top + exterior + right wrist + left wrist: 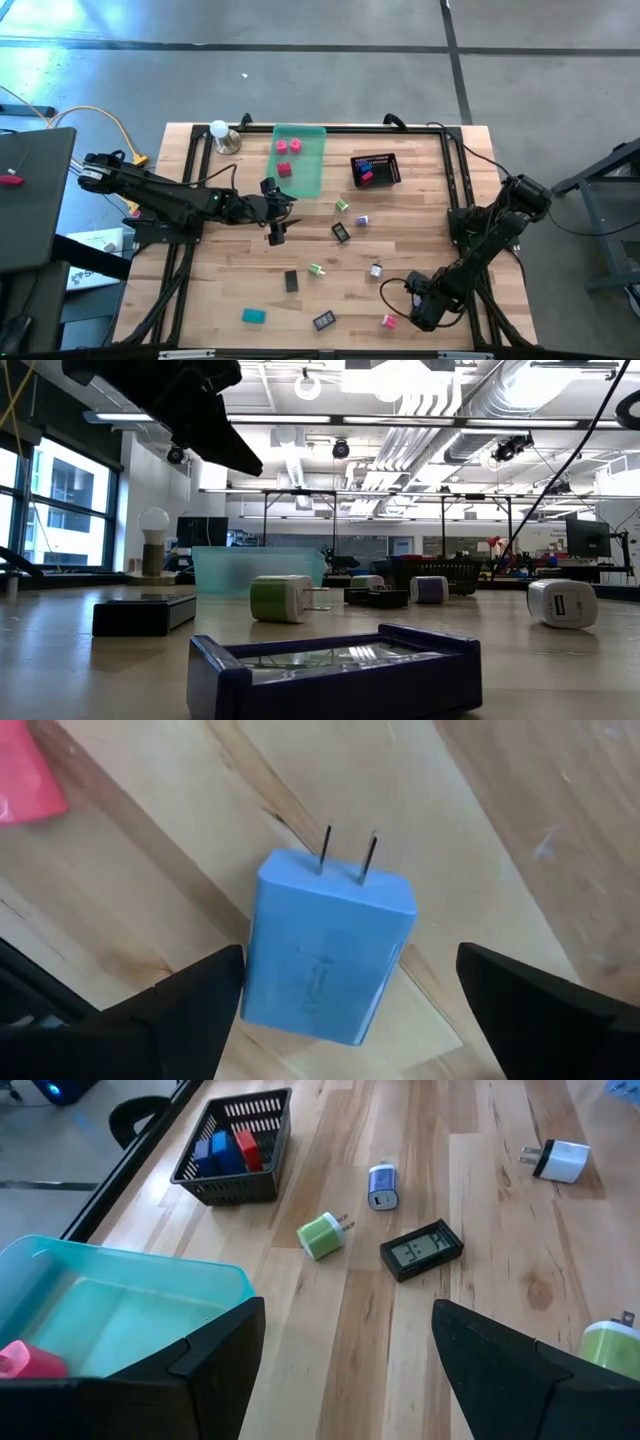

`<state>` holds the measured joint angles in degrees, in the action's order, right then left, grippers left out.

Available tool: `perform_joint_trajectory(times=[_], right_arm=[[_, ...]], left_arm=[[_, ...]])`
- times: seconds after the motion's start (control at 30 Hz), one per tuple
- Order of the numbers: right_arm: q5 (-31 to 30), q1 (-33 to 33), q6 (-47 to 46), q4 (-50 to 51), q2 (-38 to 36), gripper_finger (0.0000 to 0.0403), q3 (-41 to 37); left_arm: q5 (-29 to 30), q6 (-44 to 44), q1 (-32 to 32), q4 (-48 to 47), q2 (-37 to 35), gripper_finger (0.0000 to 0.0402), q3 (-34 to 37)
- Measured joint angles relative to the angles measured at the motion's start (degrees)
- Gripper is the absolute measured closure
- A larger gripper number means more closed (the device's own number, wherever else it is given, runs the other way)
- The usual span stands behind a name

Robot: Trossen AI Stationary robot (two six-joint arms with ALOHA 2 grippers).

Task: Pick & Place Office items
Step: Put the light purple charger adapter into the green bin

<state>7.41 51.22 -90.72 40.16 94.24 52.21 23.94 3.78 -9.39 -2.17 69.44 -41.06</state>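
Note:
The office items lie scattered on the wooden table. In the right wrist view a blue plug block (325, 960) lies flat on the wood, its two prongs pointing away. My right gripper (420, 306) points down over it at the near right, open, with a finger on either side. A pink piece (389, 321) lies just beside it. My left gripper (276, 218) hovers open at the table's middle, by the green tray's (312, 175) near edge. Ahead of it lie a green plug (322, 1235), a lavender piece (382, 1185) and a small black clock (421, 1248).
Pink pieces (289, 147) lie in the tray; red and blue ones fill the black mesh basket (376, 170) at the far right. A teal piece (253, 316), a black block (291, 281) and a second clock (323, 321) lie near the front edge. A lamp (219, 131) stands far left.

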Motion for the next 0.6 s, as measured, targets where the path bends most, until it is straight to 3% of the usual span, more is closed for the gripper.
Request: perform_joint_trajectory(times=[0.33,0.47,0.6], right_arm=[[2.1,0.5,2.6,-0.4,3.9,0.0065,0.3],[3.6,0.2,5.0,0.2,5.8,0.0103,0.3],[4.2,-0.4,6.0,0.7,5.7,0.0169,0.2]], left_arm=[[0.0,-2.1,0.0,1.2,0.0,0.0121,0.0],[0.1,-2.1,0.0,1.4,0.0,0.0121,0.0],[0.1,-2.5,0.0,1.4,0.0,0.0121,0.0]])
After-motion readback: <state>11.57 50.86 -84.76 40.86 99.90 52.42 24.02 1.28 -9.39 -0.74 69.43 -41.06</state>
